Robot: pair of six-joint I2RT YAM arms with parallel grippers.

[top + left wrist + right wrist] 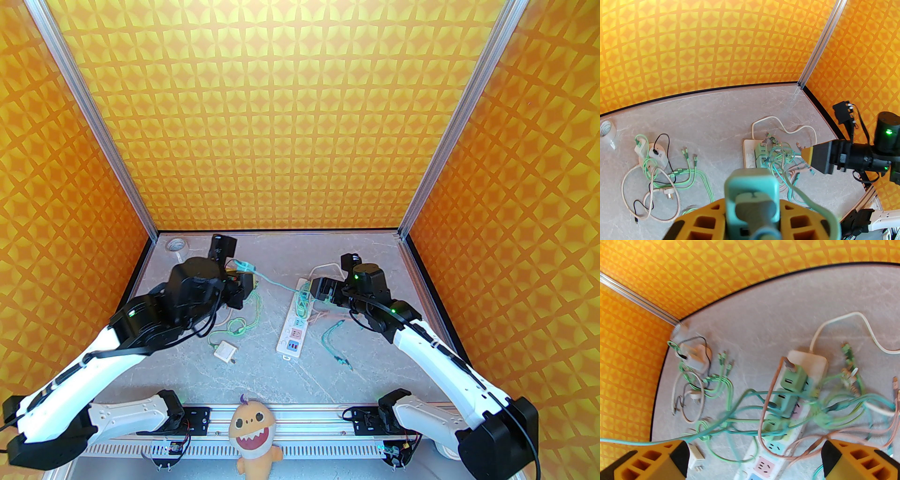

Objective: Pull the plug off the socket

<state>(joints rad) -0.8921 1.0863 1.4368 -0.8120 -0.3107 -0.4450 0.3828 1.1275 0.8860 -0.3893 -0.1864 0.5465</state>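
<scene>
Left tool [752, 218]: you have it clamped narrow on the teal plug [751, 187], orange fingers [700, 220] on either side of it, low centre of the left wrist view.
Plug: off the socket and raised above the table [262, 375]; in the overhead view it sits left of centre [243, 267], well apart from the strip.
Plug cable [276, 283]: teal, running from the plug rightward to the tangle on the far end of the strip.
Socket [294, 328]: long white strip lying flat, centre of the overhead view, its near end toward the bottom of the frame. Pink and blue outlet faces at that end are bare [764, 466].
Green adapters [794, 380]: three seated in a row on the far half of the strip (leads in pink, green and teal cross over them).
Right tool [754, 451]: your jaws stand wide, holding nothing, hanging above the strip's far half; seen from the left wrist view its yellow tip [807, 153] is just right of the adapters.
White adapter [225, 351]: loose on the table, left of the strip.
Tape roll [177, 244]: far left corner of the table.
</scene>
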